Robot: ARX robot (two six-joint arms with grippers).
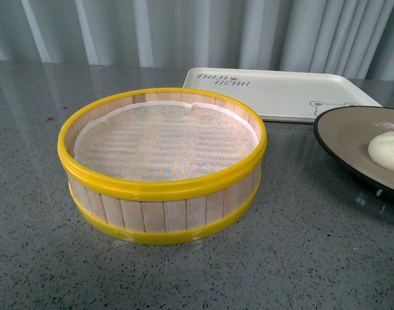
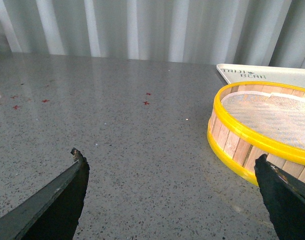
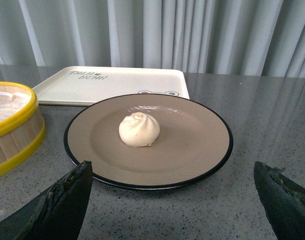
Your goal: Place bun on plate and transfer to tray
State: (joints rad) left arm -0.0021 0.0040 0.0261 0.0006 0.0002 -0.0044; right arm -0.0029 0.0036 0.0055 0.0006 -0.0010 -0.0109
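Note:
The cream-white bun (image 3: pixel 139 129) sits upright near the middle of the tan plate with a black rim (image 3: pixel 192 145). Both also show at the front view's right edge, bun (image 1: pixel 389 150) on plate (image 1: pixel 349 132). The cream tray (image 1: pixel 281 93) lies flat behind the plate; it also shows in the right wrist view (image 3: pixel 112 82) and partly in the left wrist view (image 2: pixel 265 74). My right gripper (image 3: pixel 172 172) is open and empty, just in front of the plate's near rim. My left gripper (image 2: pixel 170 162) is open and empty over bare table, left of the steamer basket.
A round wooden steamer basket with yellow rims (image 1: pixel 161 187) stands empty at the table's centre, lined with white cloth; it also shows in the left wrist view (image 2: pixel 252 135) and the right wrist view (image 3: pixel 15 130). Grey speckled tabletop (image 1: pixel 300 258); pale curtain behind.

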